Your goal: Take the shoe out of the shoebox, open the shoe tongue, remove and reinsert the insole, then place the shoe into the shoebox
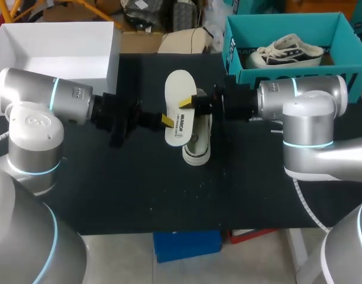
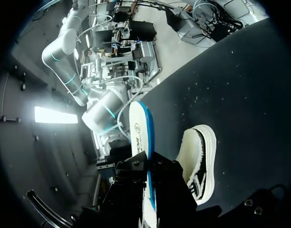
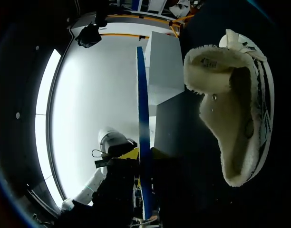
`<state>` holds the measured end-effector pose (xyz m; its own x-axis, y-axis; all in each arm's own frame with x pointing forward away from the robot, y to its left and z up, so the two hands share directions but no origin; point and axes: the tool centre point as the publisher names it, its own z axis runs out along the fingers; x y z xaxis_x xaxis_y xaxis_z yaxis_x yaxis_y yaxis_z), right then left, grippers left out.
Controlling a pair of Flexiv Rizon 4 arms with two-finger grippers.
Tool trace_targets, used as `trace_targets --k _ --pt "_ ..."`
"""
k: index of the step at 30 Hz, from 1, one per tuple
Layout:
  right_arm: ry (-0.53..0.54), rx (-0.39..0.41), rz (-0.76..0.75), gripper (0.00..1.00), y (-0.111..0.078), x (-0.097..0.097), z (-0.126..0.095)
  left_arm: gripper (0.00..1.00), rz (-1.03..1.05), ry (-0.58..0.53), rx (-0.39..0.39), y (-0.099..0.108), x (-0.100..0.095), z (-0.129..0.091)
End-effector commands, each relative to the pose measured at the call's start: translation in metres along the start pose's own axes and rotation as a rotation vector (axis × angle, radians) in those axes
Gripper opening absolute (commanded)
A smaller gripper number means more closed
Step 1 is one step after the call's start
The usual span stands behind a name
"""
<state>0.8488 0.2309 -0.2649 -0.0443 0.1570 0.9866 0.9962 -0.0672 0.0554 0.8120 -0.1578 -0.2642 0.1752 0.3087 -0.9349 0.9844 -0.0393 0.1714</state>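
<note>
Head view: insole [image 1: 180,97] held flat in the air at mid counter [image 1: 139,195], with its long axis running away from the robot. Left fingers [image 1: 167,120] pinched on its near left edge. Right fingers [image 1: 186,103] pinched on its right edge, a bit further out. Looks like a two-arm hold. Shoe [image 1: 197,151] sits on the counter right under the insole and shifted slightly toward the right arm, its axis roughly parallel to the insole's. Teal shoebox [image 1: 287,77] is well apart at the far right.

Left wrist view: insole [image 2: 138,133] seen edge-on, running straight out from between the left fingers [image 2: 131,171], blue underside showing. Shoe [image 2: 200,161] lies just beside and below it, apart from it, fleece opening up.

Right wrist view: insole [image 3: 141,95] edge-on again, with yellow tips on either side of its edge, so clamped. Shoe [image 3: 231,109] lies beside it with the mouth open toward the camera.

Judgement: insole is out and reinsertion is pending. Needs one end tipped down and moved sideways toward the right arm to reach the shoe mouth. Right arm is nearer the shoe. With both side edges gripped, twisting the insole is a risk.
</note>
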Motion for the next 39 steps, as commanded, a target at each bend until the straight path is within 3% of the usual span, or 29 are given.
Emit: trace_targets --k 1,5,7,13,16,19,24,26,29,31,39 --pt "-0.001 -0.002 0.000 0.00 0.000 0.000 0.002 0.00 0.001 0.004 0.000 0.000 0.000 0.000" --pt "-0.001 -0.002 0.000 0.00 0.000 0.000 0.002 0.00 0.001 0.004 0.000 0.000 0.000 0.000" --pt "-0.001 -0.002 0.000 0.00 0.000 0.000 0.002 1.00 -0.055 0.216 -0.012 -0.010 0.002 -0.008" --pt "-0.001 -0.002 0.000 0.00 0.000 0.000 0.002 1.00 -0.097 0.692 -0.091 -0.051 0.005 -0.072" --pt "-0.001 -0.002 0.000 0.00 0.000 0.000 0.002 1.00 -0.108 0.915 -0.094 -0.067 0.001 -0.103" --pt "-0.001 -0.002 0.000 0.03 0.000 0.000 0.002 1.00 -0.076 1.071 -0.069 -0.072 -0.011 -0.117" --pt "-0.001 -0.002 0.000 0.02 0.000 0.000 0.002 1.00 0.023 1.315 -0.015 -0.068 -0.034 -0.117" --pt "-0.001 -0.002 0.000 0.01 0.000 0.000 0.002 1.00 0.075 1.453 0.047 -0.064 -0.040 -0.112" --pt "-0.001 -0.002 0.000 0.00 0.000 0.000 0.002 1.00 0.104 1.520 0.087 -0.058 -0.047 -0.105" --pt "-0.001 -0.002 0.000 0.00 0.000 0.000 0.002 1.00 0.115 1.565 0.067 -0.055 -0.053 -0.102" --pt "-0.001 -0.002 0.000 0.00 0.000 0.000 0.002 1.00 0.141 1.753 0.089 -0.055 -0.053 -0.102"
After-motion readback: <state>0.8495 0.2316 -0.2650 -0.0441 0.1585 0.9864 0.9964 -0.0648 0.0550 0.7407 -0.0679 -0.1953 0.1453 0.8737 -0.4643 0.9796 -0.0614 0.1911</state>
